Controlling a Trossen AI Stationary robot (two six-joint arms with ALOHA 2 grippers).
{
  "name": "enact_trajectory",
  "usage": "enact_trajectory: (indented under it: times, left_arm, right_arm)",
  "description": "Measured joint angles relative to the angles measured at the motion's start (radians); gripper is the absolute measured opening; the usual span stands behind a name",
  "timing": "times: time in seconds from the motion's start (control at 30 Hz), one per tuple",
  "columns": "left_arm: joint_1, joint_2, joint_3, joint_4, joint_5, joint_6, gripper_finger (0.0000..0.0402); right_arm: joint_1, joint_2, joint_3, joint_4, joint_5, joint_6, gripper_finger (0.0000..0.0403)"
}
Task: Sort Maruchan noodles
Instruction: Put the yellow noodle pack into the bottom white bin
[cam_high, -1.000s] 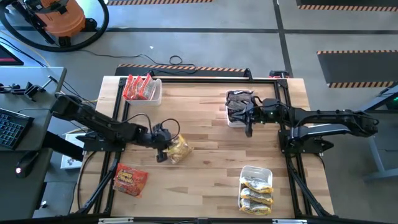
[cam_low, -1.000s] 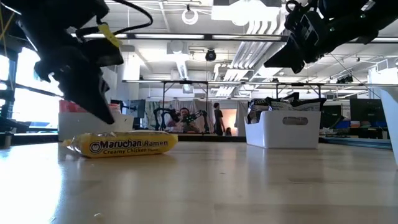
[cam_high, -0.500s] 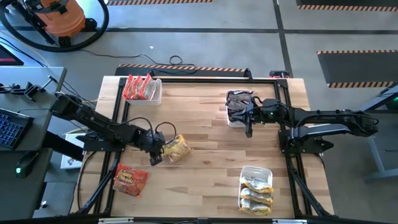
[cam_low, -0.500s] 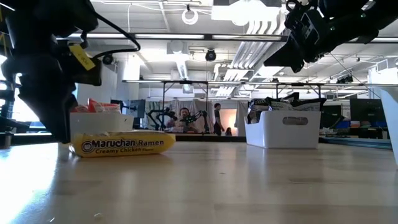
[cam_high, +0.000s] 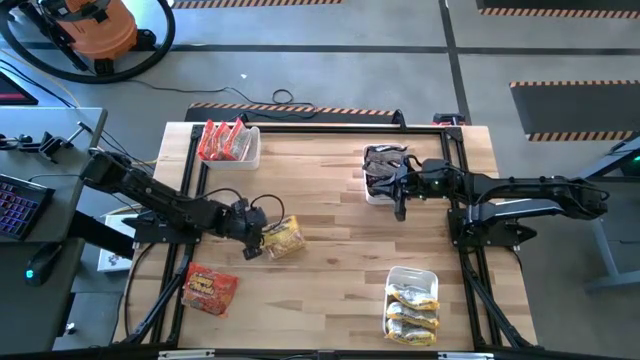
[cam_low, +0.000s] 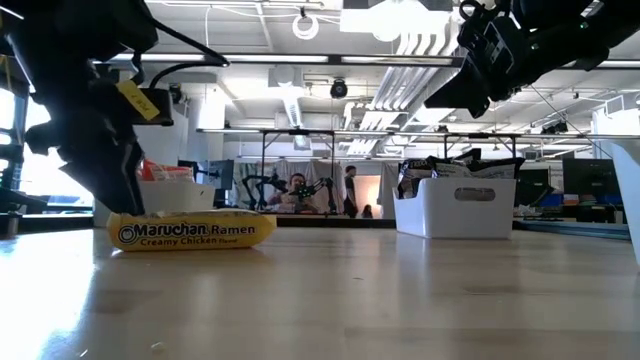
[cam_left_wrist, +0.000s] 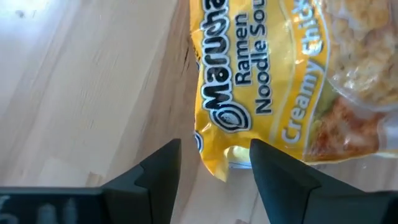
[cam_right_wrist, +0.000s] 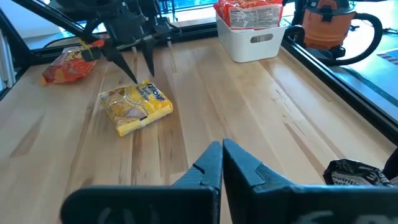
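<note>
Left hand (cam_high: 254, 243) fingers spread, straddling yellow packet (cam_high: 283, 238) edge on desk (cam_high: 330, 250); right hand (cam_high: 401, 203) clenched, empty.

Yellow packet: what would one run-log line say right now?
left tool: open, at yellow packet | packet: flat on table, unheld | right tool: shut, by dark-packet bin

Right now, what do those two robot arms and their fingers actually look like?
Both arms are black, jointed and slim. The left gripper trails a looping black cable and carries a small yellow tag. The right gripper is matte black too. Each ends in two flat, tapering dark fingers.
</note>
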Motion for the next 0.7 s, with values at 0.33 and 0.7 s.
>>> enact_trajectory:
  times: [0.33,0.7]
  left_arm:
    - [0.087,0.022,-0.100,0.206,0.105,0.134,0.0182]
    - [0.098,0.140,-0.114,0.473,0.158,0.345,0.0036]
  right_arm:
    - [0.000,0.000,0.000,0.000,-0.002,0.016,0.0000]
    - [0.000,0.000,0.000,0.021,-0.056,0.068,0.0000]
